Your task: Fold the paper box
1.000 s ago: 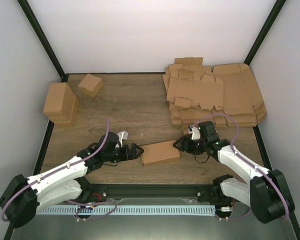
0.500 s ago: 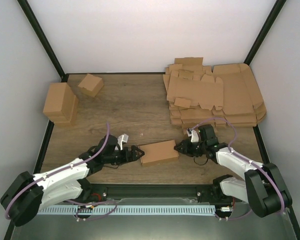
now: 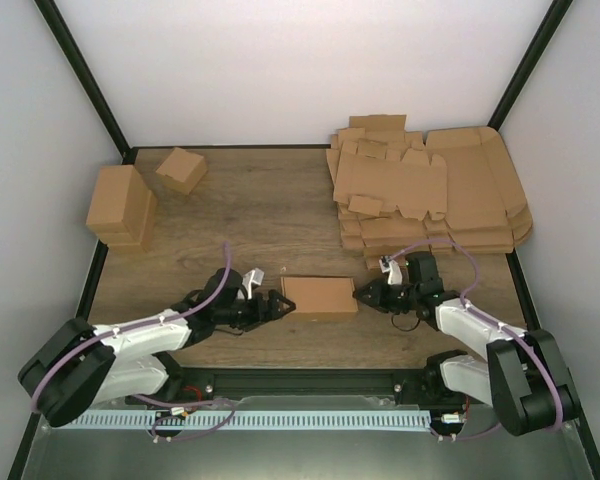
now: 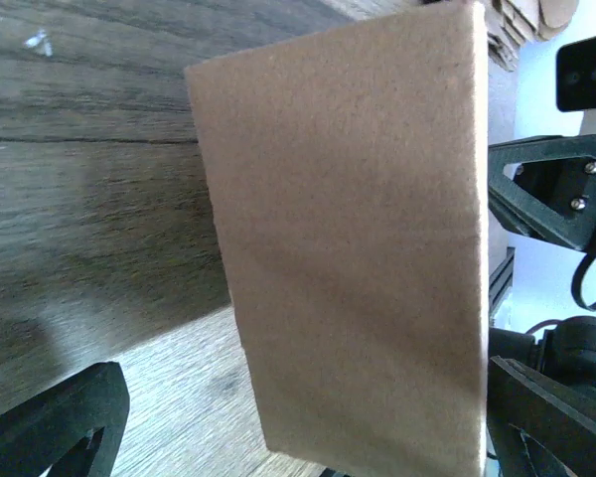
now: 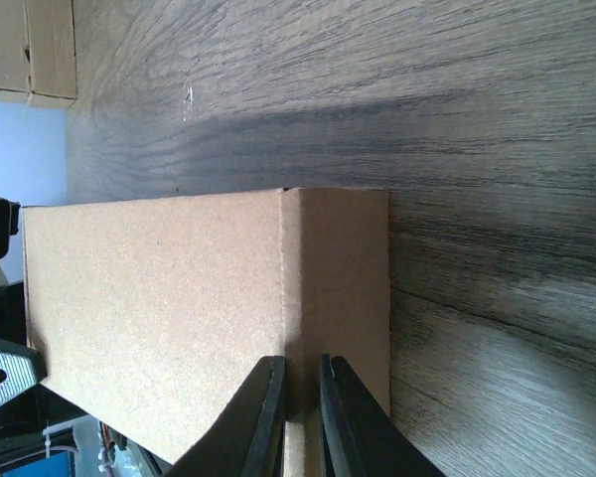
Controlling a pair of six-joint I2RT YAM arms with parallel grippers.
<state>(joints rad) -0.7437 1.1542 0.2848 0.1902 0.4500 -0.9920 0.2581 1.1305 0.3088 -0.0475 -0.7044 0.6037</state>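
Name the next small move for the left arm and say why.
Probably close the left gripper on the paper box: its open jaws straddle one end, while the right gripper, nearly shut, sits against the other end, so a grip there should steady it.

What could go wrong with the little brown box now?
The right gripper, its tips nearly closed, sits at just one end of the paper box, so it might slip off or dent the cardboard. The left gripper stands open at the other end, gripping nothing, so the box might skid across the table.
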